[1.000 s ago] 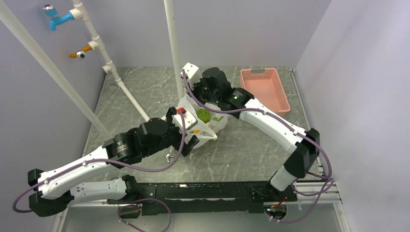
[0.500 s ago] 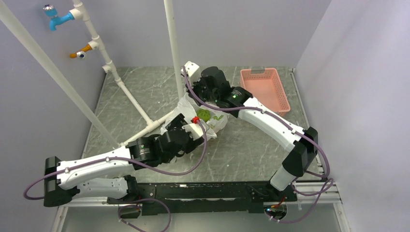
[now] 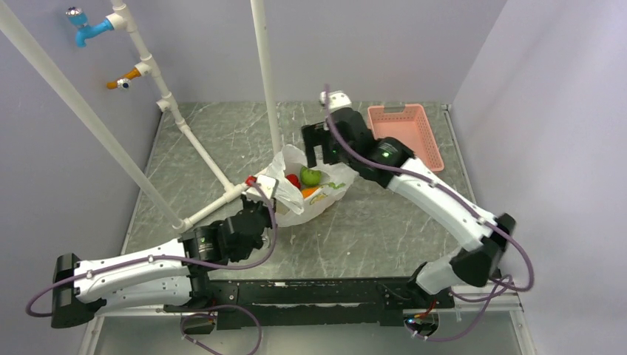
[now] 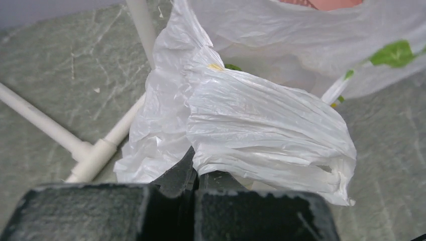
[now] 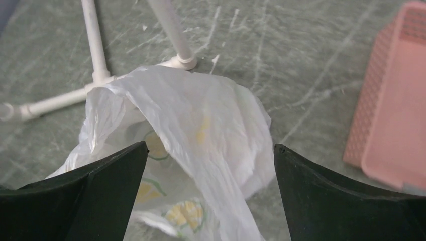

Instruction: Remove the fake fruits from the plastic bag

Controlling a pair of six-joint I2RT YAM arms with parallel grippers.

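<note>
plastic bag [image 3: 287, 160] — thin, limp, crinkly film between the arms. left gripper [image 4: 195, 168] clamped on a bunched fold; right gripper [image 5: 209, 146] spread wide above it. fake fruits inside — green apple [image 3: 311, 176], red one [image 3: 293, 180], orange mango [image 3: 310, 192]: likely light, hard, slick; grip across the middle.

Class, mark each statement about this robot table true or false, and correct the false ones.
1. The left gripper is shut on the plastic bag. True.
2. The green apple sits inside the plastic bag. True.
3. The right gripper is shut on the red fruit. False: its fingers stand wide apart, holding nothing.
4. The pink basket holds the orange mango. False: the orange mango is in the plastic bag.
</note>
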